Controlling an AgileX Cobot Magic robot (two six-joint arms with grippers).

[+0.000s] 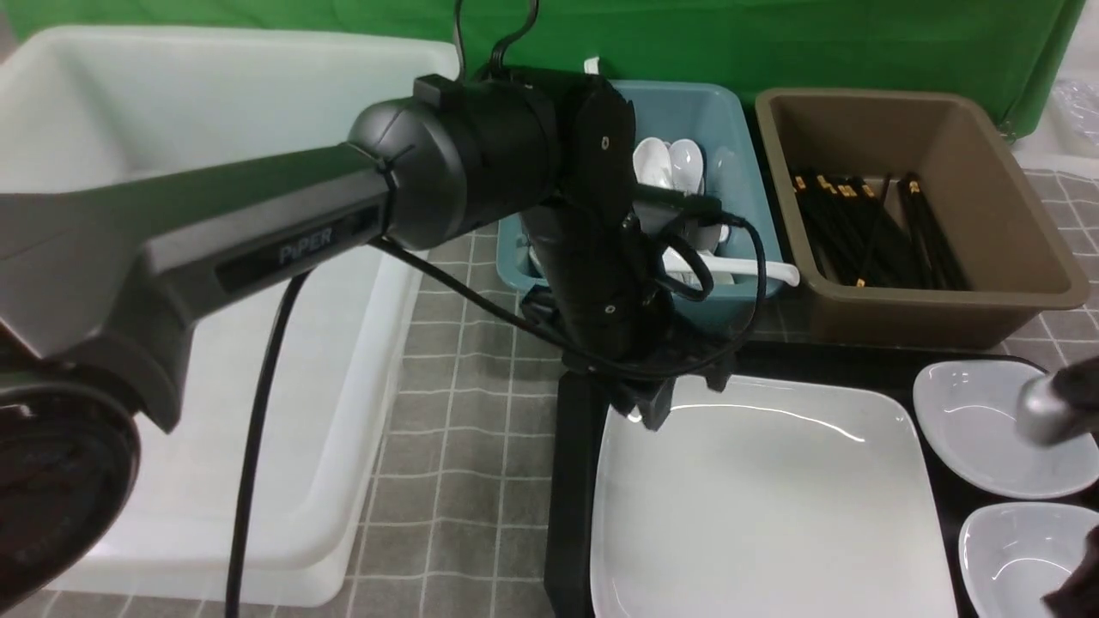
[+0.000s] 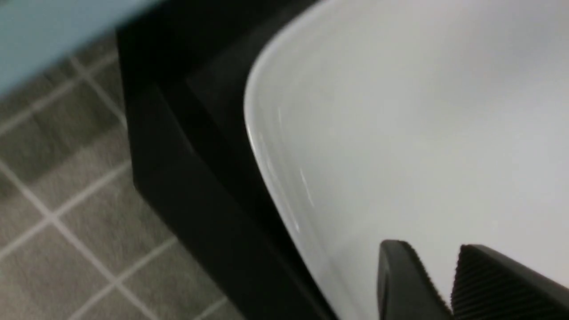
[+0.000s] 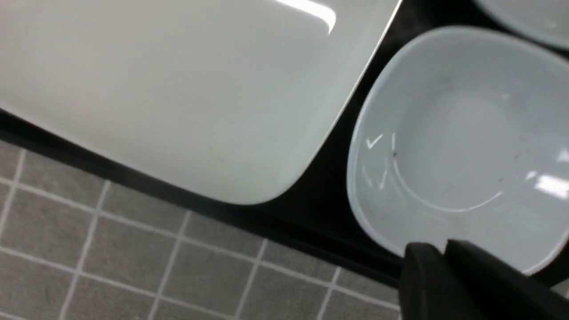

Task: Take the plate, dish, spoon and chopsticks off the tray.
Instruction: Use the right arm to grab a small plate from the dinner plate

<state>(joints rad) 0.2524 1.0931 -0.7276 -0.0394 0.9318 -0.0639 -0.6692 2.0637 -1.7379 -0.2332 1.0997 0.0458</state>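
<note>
The large white plate (image 1: 764,506) lies on the black tray (image 1: 568,481), with two small white dishes (image 1: 979,429) (image 1: 1017,558) to its right. My left gripper (image 1: 678,399) hangs over the plate's far left corner. In the left wrist view that gripper (image 2: 438,249) is open over the plate (image 2: 422,133) with nothing between its fingers. My right gripper (image 3: 438,246) is at the near rim of a dish (image 3: 466,133). Its jaws are almost together, and I cannot tell whether they pinch the rim. Spoons (image 1: 670,163) lie in a blue bin and chopsticks (image 1: 876,232) in a brown tub.
A big white tub (image 1: 215,257) stands left of the tray on the grey checked cloth. The blue bin (image 1: 730,112) and the brown tub (image 1: 1013,215) stand just behind the tray. One spoon (image 1: 760,271) rests across the blue bin's front rim.
</note>
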